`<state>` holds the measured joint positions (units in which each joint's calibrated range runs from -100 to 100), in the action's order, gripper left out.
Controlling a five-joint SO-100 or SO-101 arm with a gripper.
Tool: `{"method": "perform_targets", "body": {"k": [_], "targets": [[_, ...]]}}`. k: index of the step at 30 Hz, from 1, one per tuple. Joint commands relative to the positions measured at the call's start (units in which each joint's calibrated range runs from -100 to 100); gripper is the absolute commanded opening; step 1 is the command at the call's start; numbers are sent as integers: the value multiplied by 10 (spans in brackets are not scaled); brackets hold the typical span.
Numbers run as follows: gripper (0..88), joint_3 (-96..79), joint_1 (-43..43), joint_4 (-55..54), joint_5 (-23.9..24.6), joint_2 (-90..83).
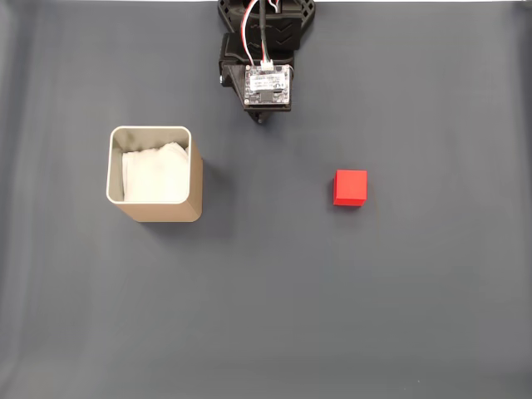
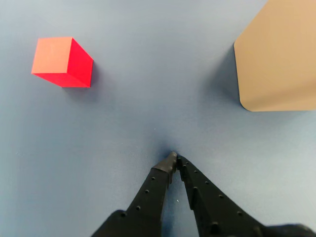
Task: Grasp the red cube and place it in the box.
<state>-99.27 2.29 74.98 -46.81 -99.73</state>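
Hovering over bare table, end effector (image 2: 174, 159) pressed together, holding nothing, red cube (image 2: 62, 61) and box (image 2: 279, 59) apart

A dark grey-blue cloth covers the surface (image 1: 266, 316) from edge to edge in the fixed view — matte, smooth, with faint soft folds running down its left part. A thin pale strip shows along the far edge at the top, beyond the cloth. The light is even and diffuse, coming from above, and shadows fall short and soft on the cloth. In the wrist view the same cloth (image 2: 148, 74) reads bluer and brighter — plain, without marks or seams
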Motion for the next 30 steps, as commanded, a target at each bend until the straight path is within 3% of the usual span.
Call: {"method": "perform_targets", "body": {"k": [1,30], "targets": [[8,-5,-3,11,0,-2],[11,-5,0,11,0,-2]]}}
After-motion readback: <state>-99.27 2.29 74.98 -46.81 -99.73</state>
